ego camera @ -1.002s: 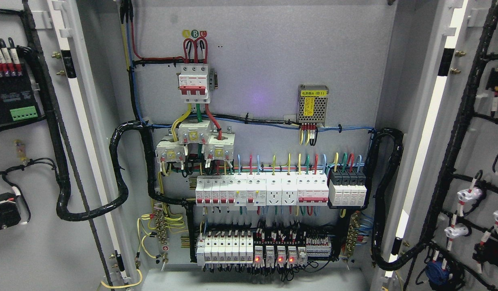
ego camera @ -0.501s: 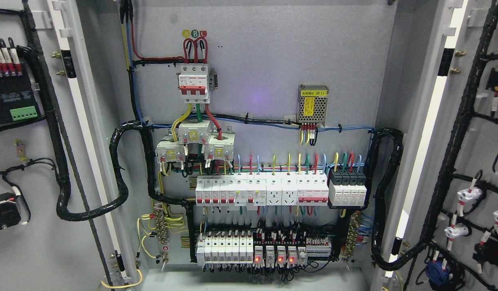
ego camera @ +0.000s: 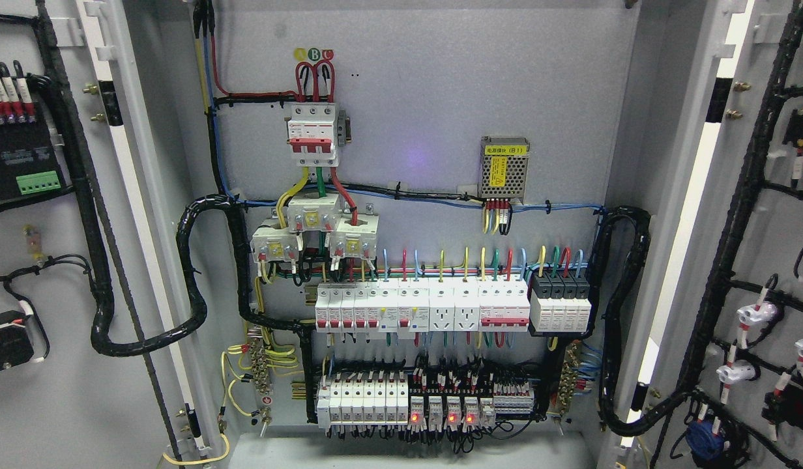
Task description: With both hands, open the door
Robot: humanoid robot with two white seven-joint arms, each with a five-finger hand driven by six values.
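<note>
— Where are the doors?

— Both stand swung wide. The left door (ego camera: 56,273) fills the left edge, inner face toward us, with a black module (ego camera: 14,156) carrying a green terminal strip and a thick black loom (ego camera: 95,215) running down it. The right door (ego camera: 766,260) fills the right edge, with its own black harness (ego camera: 734,215) and small white fittings clipped along it.

— And the robot's hands?

— Neither one is in sight, so I cannot tell how their fingers stand.

— What's inside the cabinet (ego camera: 427,104)?

— On the grey back panel, a red-and-white main breaker (ego camera: 312,133) sits near the top, three white blocks (ego camera: 313,231) just below it. To the right hangs a small perforated power supply (ego camera: 504,168) with a yellow label. Lower, a row of white breakers (ego camera: 421,307) runs across, ending in a black-topped unit (ego camera: 560,305). Beneath that is a second row (ego camera: 408,400), three small red lights glowing near its middle. Black conduit (ego camera: 199,273) loops from the cabinet to the left door, another loop (ego camera: 620,312) to the right one
</note>
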